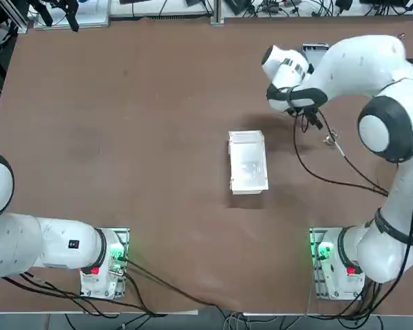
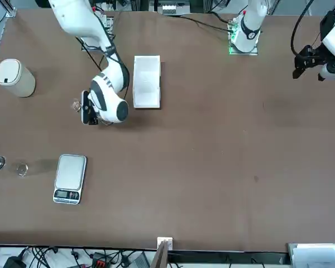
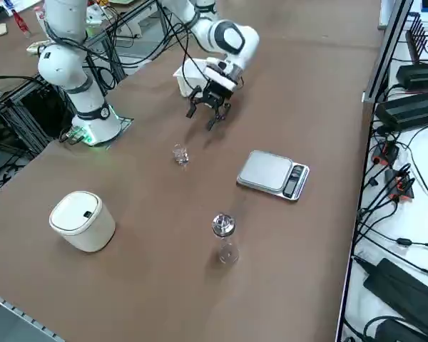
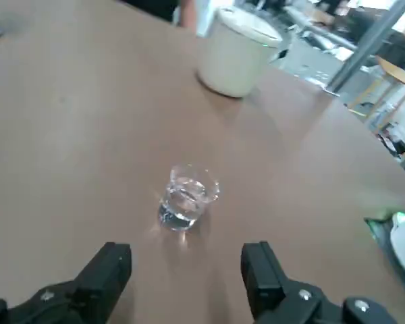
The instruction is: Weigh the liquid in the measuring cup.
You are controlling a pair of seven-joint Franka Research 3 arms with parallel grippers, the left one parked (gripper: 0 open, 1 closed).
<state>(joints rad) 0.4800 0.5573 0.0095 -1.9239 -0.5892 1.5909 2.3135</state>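
Measuring cup point(image 4: 189, 197) on the bare tabletop, upright, liquid visible in its lower part; not on the scale point(image 3: 268, 172). Key relation: cup lies just to the right of the right gripper point(image 3: 201, 120) and a little nearer the arm's base, the two apart. Its long axis is vertical, its mouth up. Of the two arms, the right is clearly the closer. Pose: right arm point(image 1: 372, 65) reaches far from its base, then bends back at the wrist; hand is raised off the table and tilted, aimed obliquely toward the right side rather than straight down. Fingers stand wide apart with nothing between them; in the wrist view the cup shows ahead of the gap. Scale sits on the far side of the cup, its platform bare; white tray point(image 1: 248, 162) is to the left. Judged step: early, approach before the grasp. Next move should call for a shift right and down, both fingers straddling the cup's wall. Risk: a low, slanted entry could tip it and spill the liquid.
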